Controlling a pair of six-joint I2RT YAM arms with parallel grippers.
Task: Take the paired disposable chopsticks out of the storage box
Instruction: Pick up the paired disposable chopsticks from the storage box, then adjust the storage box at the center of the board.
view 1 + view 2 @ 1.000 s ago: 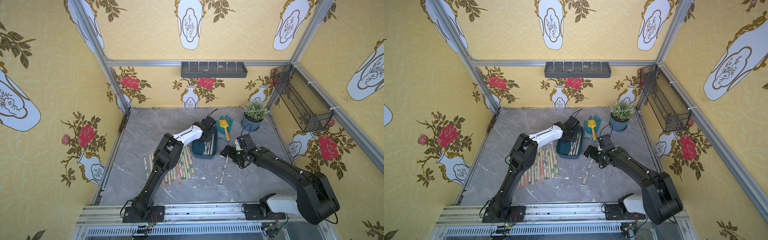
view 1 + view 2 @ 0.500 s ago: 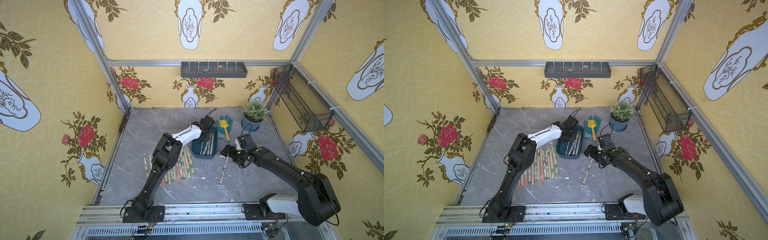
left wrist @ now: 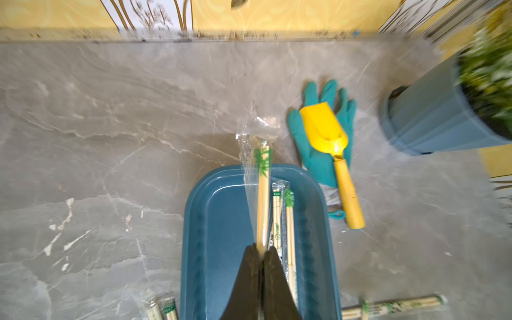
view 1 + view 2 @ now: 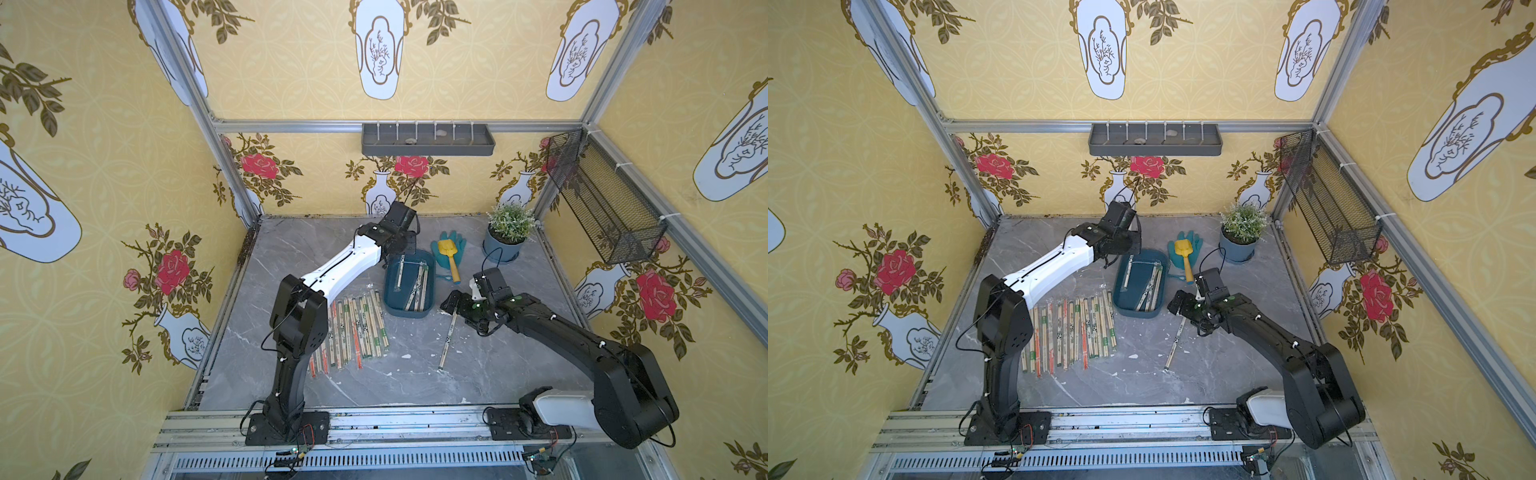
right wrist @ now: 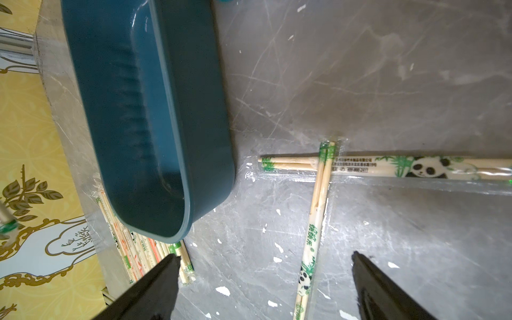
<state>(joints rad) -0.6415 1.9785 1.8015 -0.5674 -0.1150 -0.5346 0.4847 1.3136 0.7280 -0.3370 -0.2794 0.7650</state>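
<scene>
a yellow shovel (image 3: 324, 130) lies across a teal glove (image 3: 313, 163), near a potted plant (image 4: 503, 248) — grey tray (image 4: 428, 147) on the back wall, black mesh basket (image 4: 602, 203) on the side wall.

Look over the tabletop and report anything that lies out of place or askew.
Two crossed chopstick pairs lie on the tabletop beside the storage box, by the open right end effector, apart from the neat row on the box's other side. Also, white flecks dot the tabletop.
</scene>
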